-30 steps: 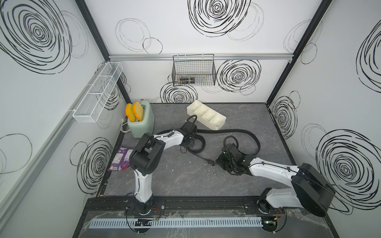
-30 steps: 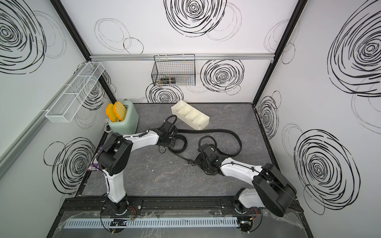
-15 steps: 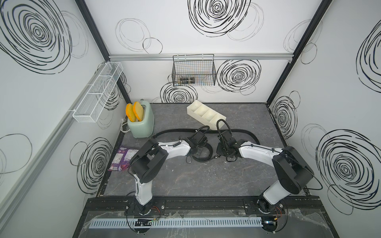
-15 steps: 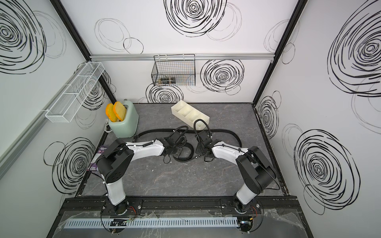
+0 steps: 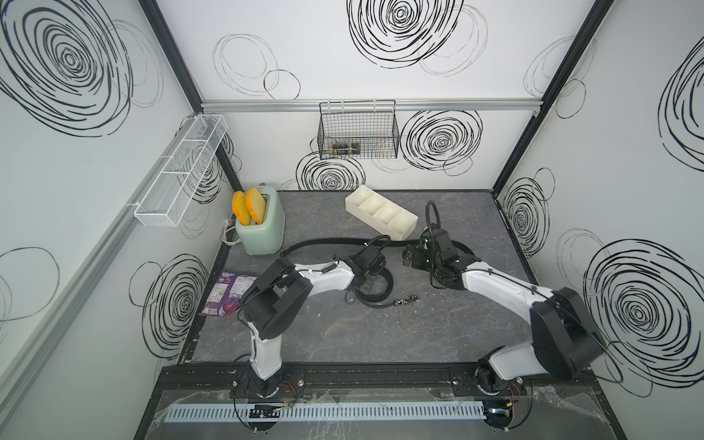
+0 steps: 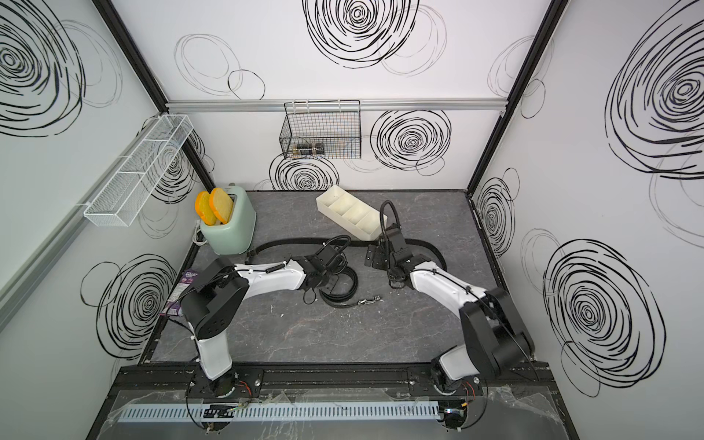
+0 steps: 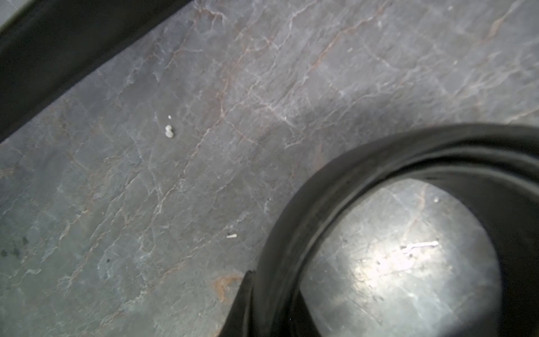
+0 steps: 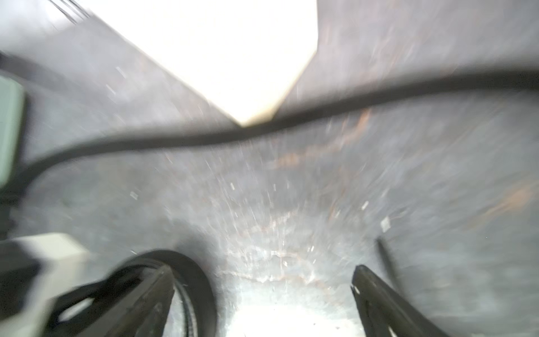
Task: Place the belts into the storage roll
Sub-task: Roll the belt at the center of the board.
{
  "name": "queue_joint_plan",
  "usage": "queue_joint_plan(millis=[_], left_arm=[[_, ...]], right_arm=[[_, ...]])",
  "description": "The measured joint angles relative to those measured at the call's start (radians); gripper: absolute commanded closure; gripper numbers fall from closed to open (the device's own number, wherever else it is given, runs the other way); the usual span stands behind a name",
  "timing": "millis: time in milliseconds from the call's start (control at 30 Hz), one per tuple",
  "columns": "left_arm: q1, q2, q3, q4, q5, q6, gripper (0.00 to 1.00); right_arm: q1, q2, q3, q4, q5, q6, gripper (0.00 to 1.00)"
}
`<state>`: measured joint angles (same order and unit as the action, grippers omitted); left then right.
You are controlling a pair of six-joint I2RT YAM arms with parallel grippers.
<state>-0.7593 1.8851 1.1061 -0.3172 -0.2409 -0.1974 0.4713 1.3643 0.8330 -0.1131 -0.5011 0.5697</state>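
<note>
Belts, two flexible black straps, both lie on the grey marbled tabletop (image 5: 343,335), outside the cream-white rectangular plastic storage roll (image 5: 381,214) with its four square compartments. The coiled belt (image 5: 381,300) stands as a loose ring near the middle of the table, and a small metal end piece (image 5: 404,301) trails out beside it. The left gripper (image 5: 364,281) is down on the edge of this ring. In the left wrist view the strap runs up to the place where the jaws meet, so they look clenched on it. The stretched belt (image 5: 324,240) runs from the pale green toaster (image 5: 263,232) across the table and passes just beside the near corner of the storage roll. The right gripper (image 5: 410,258) hovers near that corner with its fingers (image 8: 151,294) spread wide and nothing between them; its wrist view is blurred. A purple packet (image 5: 228,289) lies at the left edge of the table.
</note>
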Motion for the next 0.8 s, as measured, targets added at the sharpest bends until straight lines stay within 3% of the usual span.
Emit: queue_joint_plan(millis=[167, 267, 367, 533, 633, 800], left_arm=[[0.000, 0.000, 0.000, 0.000, 0.000, 0.003, 1.00], [0.000, 0.000, 0.000, 0.000, 0.000, 0.005, 1.00], [0.000, 0.000, 0.000, 0.000, 0.000, 0.007, 1.00], [0.000, 0.000, 0.000, 0.000, 0.000, 0.008, 1.00], [0.000, 0.000, 0.000, 0.000, 0.002, 0.008, 1.00], [0.000, 0.000, 0.000, 0.000, 0.002, 0.008, 1.00]], right_arm=[[0.008, -0.381, -0.156, 0.241, 0.062, -0.164, 0.01], [0.014, -0.500, -0.233, 0.304, 0.006, -0.355, 0.02], [0.080, -0.495, -0.234, 0.233, -0.042, -0.601, 0.02], [0.359, -0.439, -0.262, 0.070, 0.018, -0.952, 0.03], [0.452, -0.377, -0.300, 0.047, 0.062, -1.068, 0.03], [0.502, -0.274, -0.342, 0.053, 0.135, -1.155, 0.03]])
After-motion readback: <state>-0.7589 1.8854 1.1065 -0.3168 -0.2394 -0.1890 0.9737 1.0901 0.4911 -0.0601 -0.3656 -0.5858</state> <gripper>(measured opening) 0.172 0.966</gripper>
